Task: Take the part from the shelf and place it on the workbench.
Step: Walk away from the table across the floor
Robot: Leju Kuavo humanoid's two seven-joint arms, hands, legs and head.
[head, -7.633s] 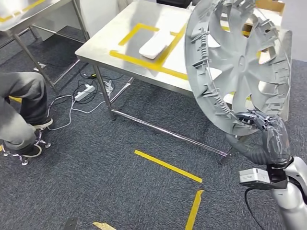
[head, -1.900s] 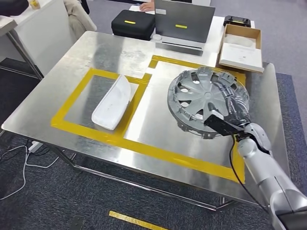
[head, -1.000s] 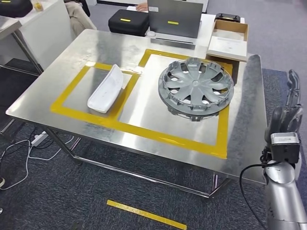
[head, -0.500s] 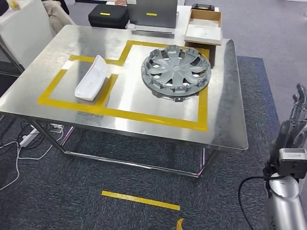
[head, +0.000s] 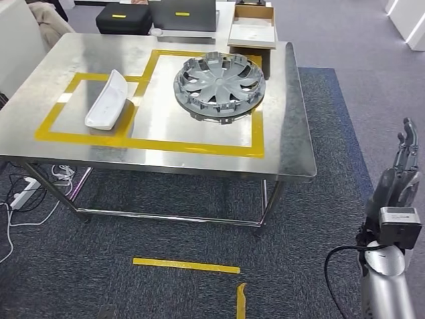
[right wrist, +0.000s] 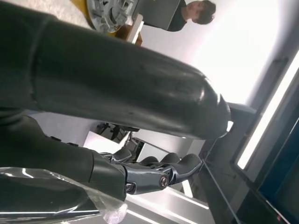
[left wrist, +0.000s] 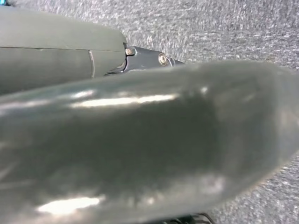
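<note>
The wheel cover (head: 219, 86) lies flat on the steel workbench (head: 295, 133), inside the larger yellow tape outline (head: 200, 145), toward the bench's far right part; its far rim sits just beside the tape's far edge. At about 9 o'clock from it, a white curved part (head: 107, 101) rests in the smaller taped rectangle, well apart from the cover. Beyond the bench at 12 o'clock: a black case (head: 121, 18), a grey laptop (head: 181, 13) and an open cardboard box (head: 252, 28).

The right hand (head: 401, 174) hangs at the robot's side, at roughly 4 o'clock from the bench and well clear of it, fingers (right wrist: 166, 170) stretched out and apart, grasping nothing. The left hand (left wrist: 148, 140) appears as a blurred grey mass over carpet; whether it is spread or clenched, I cannot tell.

A power strip (head: 19, 197) with white cables lies on the carpet under the bench's left end.
</note>
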